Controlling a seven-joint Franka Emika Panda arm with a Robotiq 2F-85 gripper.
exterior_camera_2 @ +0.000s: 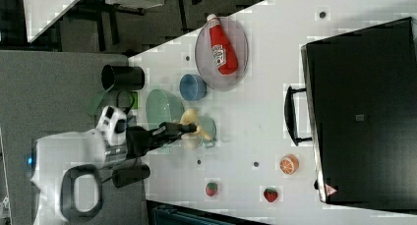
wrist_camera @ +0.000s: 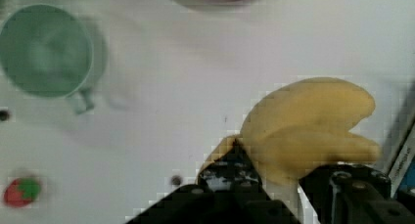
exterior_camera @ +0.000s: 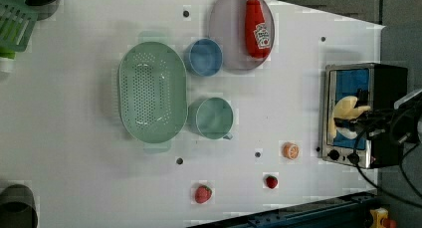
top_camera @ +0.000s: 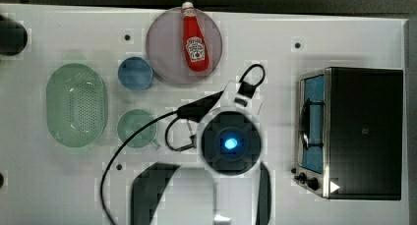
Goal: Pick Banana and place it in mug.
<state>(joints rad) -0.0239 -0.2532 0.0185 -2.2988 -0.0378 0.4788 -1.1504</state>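
Note:
My gripper [wrist_camera: 286, 172] is shut on the banana [wrist_camera: 308, 131], a pale yellow curved toy that sticks out past the black fingers. In the left view the banana [exterior_camera: 348, 111] hangs in front of the toaster oven with the gripper [exterior_camera: 351, 122] on it. In the right view the banana [exterior_camera_2: 192, 119] overlaps the mug [exterior_camera_2: 206, 131]. The green mug [top_camera: 136, 128] stands upright and empty, its small handle towards the table's near edge. In the top view the arm's wrist [top_camera: 231, 142] is to the mug's right, apart from it. The mug [wrist_camera: 44, 50] also lies off to one side in the wrist view.
A pale green colander [exterior_camera: 152, 91] and a blue cup [exterior_camera: 204, 57] stand close by the mug [exterior_camera: 211, 118]. A ketchup bottle [exterior_camera: 258, 26] lies on a grey plate [exterior_camera: 226, 34]. The toaster oven [top_camera: 364, 131] stands at the top view's right. An orange slice [exterior_camera: 290, 150] and two strawberries [exterior_camera: 202, 193] [exterior_camera: 271, 181] lie near the front edge.

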